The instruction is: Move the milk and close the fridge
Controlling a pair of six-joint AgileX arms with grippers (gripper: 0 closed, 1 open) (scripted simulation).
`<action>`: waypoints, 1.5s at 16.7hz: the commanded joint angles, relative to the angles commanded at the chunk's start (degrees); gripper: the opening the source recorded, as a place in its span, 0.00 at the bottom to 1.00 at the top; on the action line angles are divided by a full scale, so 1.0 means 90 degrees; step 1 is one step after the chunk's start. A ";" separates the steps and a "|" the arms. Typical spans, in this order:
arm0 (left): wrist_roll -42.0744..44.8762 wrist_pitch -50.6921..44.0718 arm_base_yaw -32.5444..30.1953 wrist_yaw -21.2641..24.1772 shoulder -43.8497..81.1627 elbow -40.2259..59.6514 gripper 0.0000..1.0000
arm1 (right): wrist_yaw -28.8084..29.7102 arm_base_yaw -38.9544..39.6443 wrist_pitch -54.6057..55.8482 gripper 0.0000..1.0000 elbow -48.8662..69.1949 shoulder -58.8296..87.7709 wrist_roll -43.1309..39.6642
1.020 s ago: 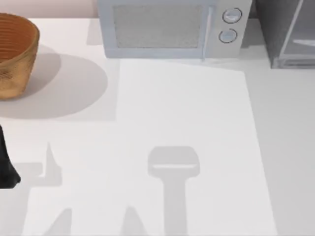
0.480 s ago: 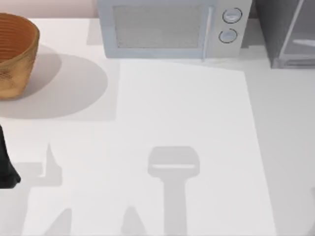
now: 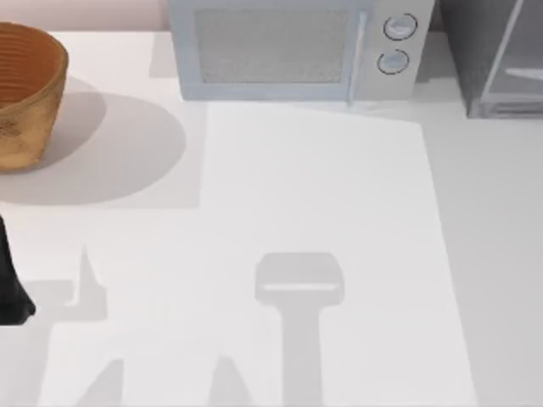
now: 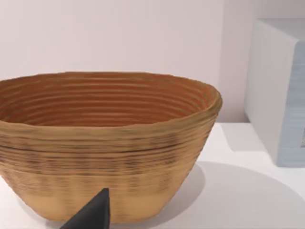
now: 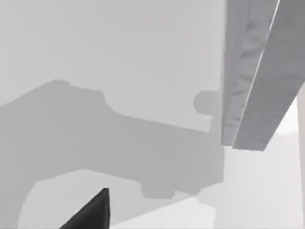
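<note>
At table's left edge, left arm (image 3: 13, 292), grip unreadable, facing basket (image 4: 107, 143), fridge (image 3: 496, 55) far right

Ribbed tan-orange basket (image 3: 25, 93), pale blue-grey microwave (image 3: 288, 51), dark grey speckled fridge (image 3: 496, 51), white table (image 3: 339, 212).

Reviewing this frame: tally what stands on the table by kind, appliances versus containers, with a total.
Appliances: 2, the microwave and the fridge
Containers: 1, the woven basket
Total: 3
</note>
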 joint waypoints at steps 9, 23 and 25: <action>0.0000 0.0000 0.0000 0.0000 0.0000 0.0000 1.00 | -0.0887 -0.1568 0.0442 1.00 0.0436 0.1705 -0.1663; 0.0000 0.0000 0.0000 0.0000 0.0000 0.0000 1.00 | -0.0210 0.0964 0.3601 1.00 0.0315 0.1870 0.2134; 0.0000 0.0000 0.0000 0.0000 0.0000 0.0000 1.00 | -0.0082 0.1461 0.4550 1.00 0.0308 0.1882 0.3480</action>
